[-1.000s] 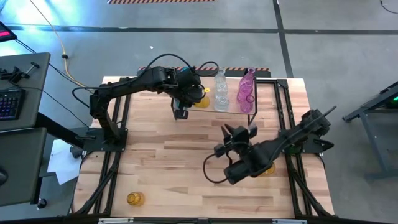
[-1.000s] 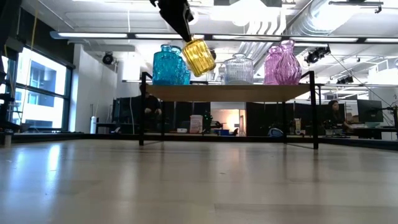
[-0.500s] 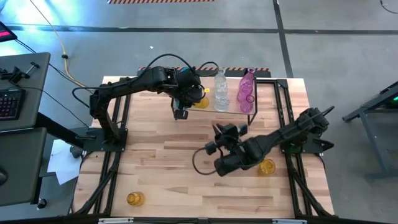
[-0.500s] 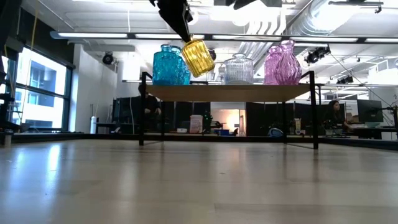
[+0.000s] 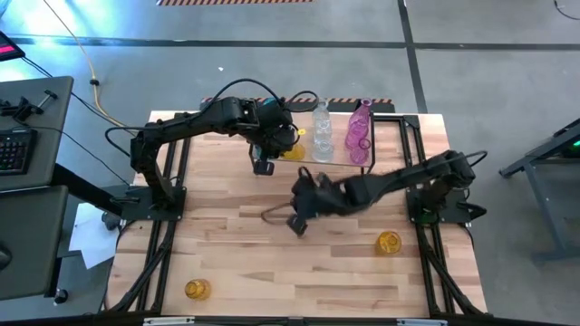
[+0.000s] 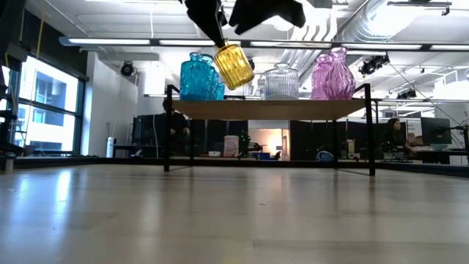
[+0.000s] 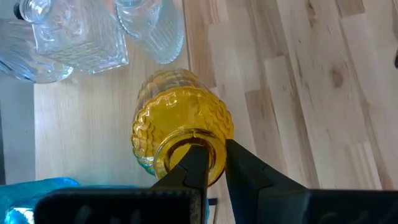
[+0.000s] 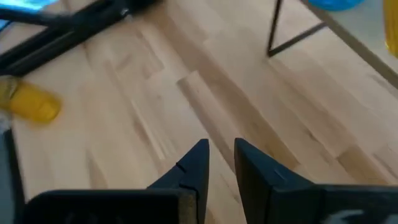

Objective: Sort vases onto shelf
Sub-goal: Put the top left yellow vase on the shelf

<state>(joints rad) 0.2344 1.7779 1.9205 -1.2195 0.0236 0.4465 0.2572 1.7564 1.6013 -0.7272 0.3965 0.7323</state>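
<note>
- Left pincer [image 7: 211,165] clamped on the rim of a yellow ribbed vase [image 7: 181,134], one finger inside the mouth and one outside.
- In the low view, yellow ribbed vase [image 6: 234,66] hanging tilted above the shelf [image 6: 271,108], its base clear of the board, between the teal vases [image 6: 199,77] and the clear ribbed vase [image 6: 281,81].
- From above, left pincer [image 5: 283,138] over the left end of the shelf [image 5: 333,156], arm reaching in from the counter's left side.
- On the shelf board in the low view, from left to right: teal vases, clear ribbed vase, pink vases [image 6: 331,75]; all upright.
- In the left wrist view, three clear glass pieces [image 7: 74,34] standing just beyond the yellow one, a scrap of teal glass [image 7: 37,185] at the picture's edge.
- Right pincer [image 5: 299,210] held over the bare middle of the counter [image 5: 227,244], in front of the shelf, arm stretched across from the right.
- Right pincer [image 8: 219,163] fingers slightly apart, holding nothing, wood planks beneath.
- Small amber vase [image 5: 389,243] standing on the counter near the right side, well apart from the shelf.
- Another small amber vase [image 5: 196,289] at the near left corner of the counter; seen blurred in the right wrist view [image 8: 34,104].
</note>
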